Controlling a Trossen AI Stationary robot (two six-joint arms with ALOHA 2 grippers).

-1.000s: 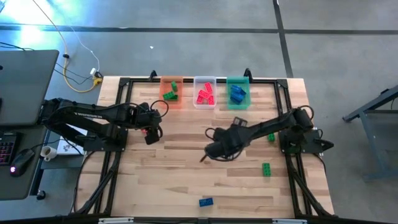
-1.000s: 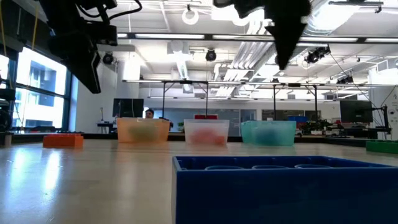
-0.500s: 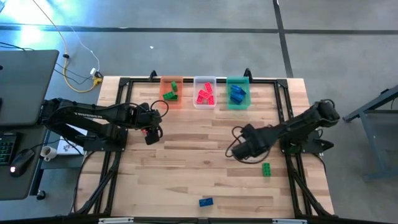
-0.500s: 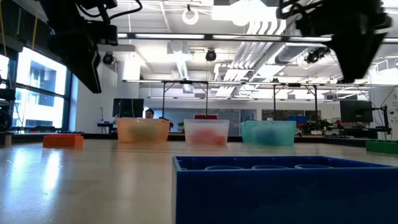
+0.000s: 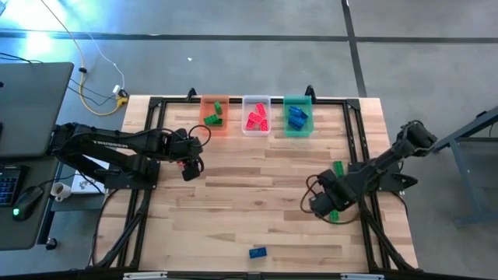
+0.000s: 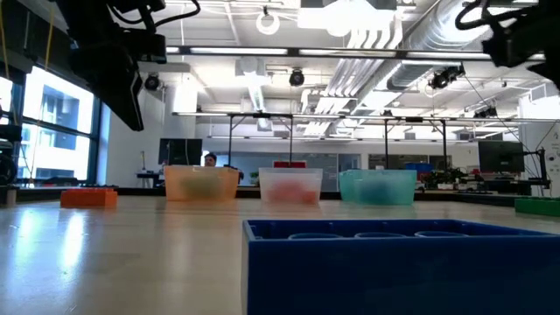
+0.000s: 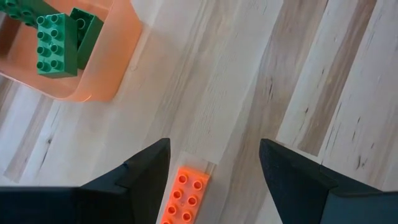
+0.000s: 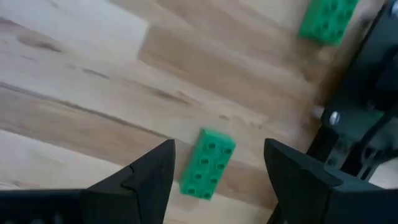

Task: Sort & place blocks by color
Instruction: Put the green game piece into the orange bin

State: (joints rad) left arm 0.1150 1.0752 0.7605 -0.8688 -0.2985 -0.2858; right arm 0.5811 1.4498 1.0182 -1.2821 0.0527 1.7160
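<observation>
High view puts my right pincer (image 5: 325, 207) low over the right side of the table (image 5: 233, 202), just beside a green block (image 5: 334, 213) lying flat on the wood. Its 2 fingers stand spread with nothing between them, and through the right wrist view that green block (image 8: 207, 163) lies on the boards in the gap ahead of them. A second green block (image 5: 338, 169) sits a little farther toward the bins, next to my right arm's base frame; the right wrist view shows it too (image 8: 328, 21).

My left pincer (image 5: 189, 166) hangs over the left side of the table, near the orange bin (image 5: 215, 117), its fingers (image 7: 146, 168) also apart and holding nothing. A red-orange block (image 7: 184, 195) lies on the wood between them. Green blocks (image 7: 57, 42) rest in the orange bin.

At the far edge stand 3 bins in a row: the orange one, the clear bin (image 5: 256, 115) with red blocks (image 5: 257, 118), and the green bin (image 5: 297, 116) with blue blocks (image 5: 297, 117). A lone blue block (image 5: 257, 252) lies near the front edge, well apart from both pincers, filling the foreground of the low view (image 6: 398, 262).
</observation>
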